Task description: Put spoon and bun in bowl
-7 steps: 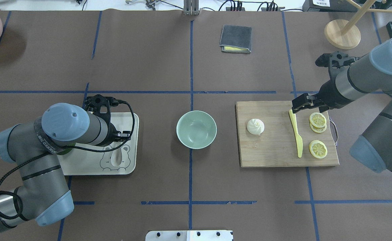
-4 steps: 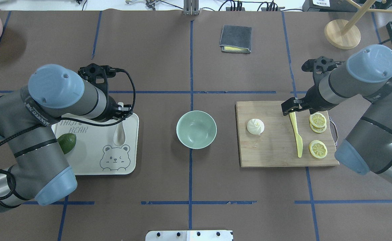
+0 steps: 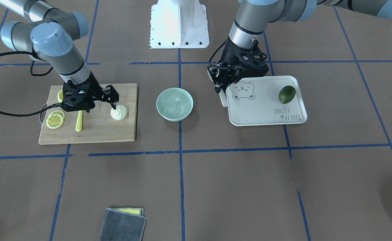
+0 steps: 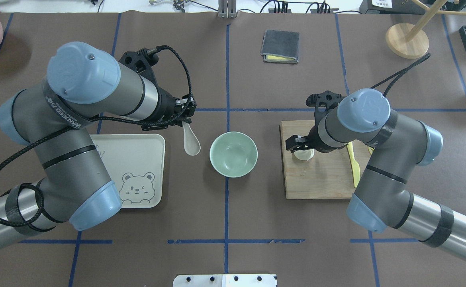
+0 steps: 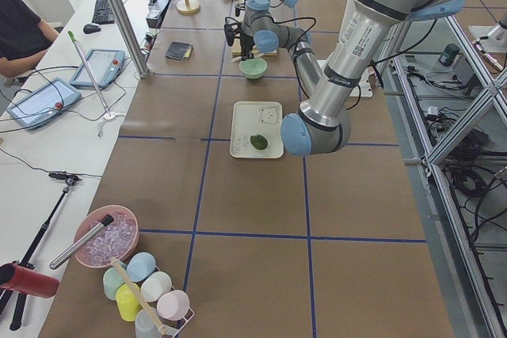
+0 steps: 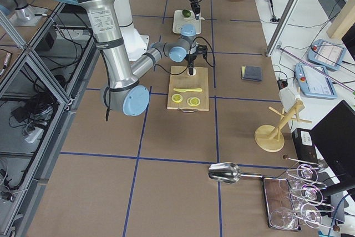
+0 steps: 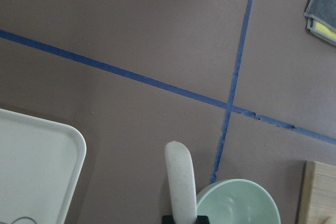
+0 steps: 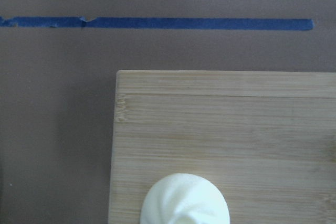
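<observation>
Left arm: jaws of the left gripper (image 4: 185, 120) are clenched on the handle of the spoon (image 4: 191, 144). The spoon hangs off the bench, scoop end free, over the gap between the bear-printed tray (image 4: 137, 147) and the bowl (image 4: 233, 154). In the left wrist view the spoon (image 7: 180, 181) sits just beside the bowl's rim (image 7: 239, 203) and is not over it. From the front-facing camera the spoon (image 3: 222, 99) hangs at the tray's near corner, with the bowl (image 3: 174, 103) well to the side. The bowl holds nothing.

Right arm: the right gripper (image 3: 113, 101) is down over the bun (image 3: 119, 112), with one fingertip at the bun's pleated top. The jaws look released, with nothing between them. The right wrist view shows the bun (image 8: 185, 201) low in frame and no finger on it. I cannot tell whether a finger actually touches the bun.

The bun sits upright on the wooden cutting board (image 4: 320, 179), near the edge that faces the bowl. In the overhead view the gripper hides most of it.

Also on the board are a yellow knife (image 4: 353, 167) and lemon slices (image 3: 55, 120). A lime (image 3: 286, 94) lies on the tray. A folded grey cloth (image 4: 280, 46) lies well apart, on the far side of the bench.
</observation>
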You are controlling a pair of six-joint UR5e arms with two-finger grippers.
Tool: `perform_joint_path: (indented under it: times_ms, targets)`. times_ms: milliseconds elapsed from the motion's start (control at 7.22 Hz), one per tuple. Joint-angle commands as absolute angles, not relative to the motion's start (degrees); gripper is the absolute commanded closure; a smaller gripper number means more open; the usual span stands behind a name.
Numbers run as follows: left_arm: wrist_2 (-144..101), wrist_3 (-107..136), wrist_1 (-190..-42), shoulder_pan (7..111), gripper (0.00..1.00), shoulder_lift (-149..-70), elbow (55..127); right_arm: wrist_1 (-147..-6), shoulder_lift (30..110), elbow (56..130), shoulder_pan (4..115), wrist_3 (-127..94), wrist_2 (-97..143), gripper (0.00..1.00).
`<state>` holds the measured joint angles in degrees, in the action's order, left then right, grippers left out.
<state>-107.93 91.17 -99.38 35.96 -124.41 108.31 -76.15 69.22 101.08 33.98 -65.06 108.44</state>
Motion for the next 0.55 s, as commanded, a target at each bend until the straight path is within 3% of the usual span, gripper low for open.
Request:
perform_joint_path:
  times_ms: [0, 138, 415]
  targets:
    - [-107.93, 92.90, -100.72, 35.42, 1.00, -125.07, 107.67, -76.29, 68.73, 98.98, 32.43, -65.74, 107.05, 0.01]
    - [-107.93, 92.99, -100.64, 35.42, 1.00, -125.16, 107.58, -76.29, 68.64, 98.70, 32.43, -65.74, 107.05, 0.12]
    - [-107.84, 92.99, -100.72, 35.33, 1.00, -125.33, 107.23, -76.72, 67.86, 98.88, 33.91, -65.39, 107.40, 0.55]
